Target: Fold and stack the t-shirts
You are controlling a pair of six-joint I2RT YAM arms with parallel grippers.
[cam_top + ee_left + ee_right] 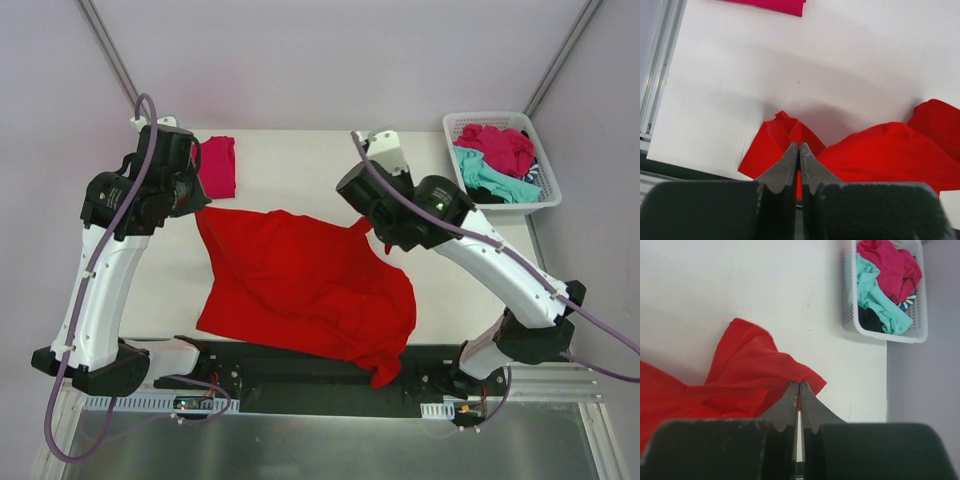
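A large bright red t-shirt (300, 285) hangs stretched between both grippers, its lower part draping over the table's near edge. My left gripper (799, 146) is shut on the red t-shirt (880, 155) at its left top corner. My right gripper (799, 385) is shut on the red t-shirt (747, 370) at its right top corner. A folded magenta-pink t-shirt (216, 165) lies at the back left; its edge shows in the left wrist view (775, 5). Magenta (500, 145), teal (490, 180) and dark shirts lie in the basket.
A white lattice basket (548, 195) stands at the table's back right corner, also in the right wrist view (850, 315). The table's left edge and metal rail (655, 75) run beside the left gripper. Black arm bases sit at the near edge.
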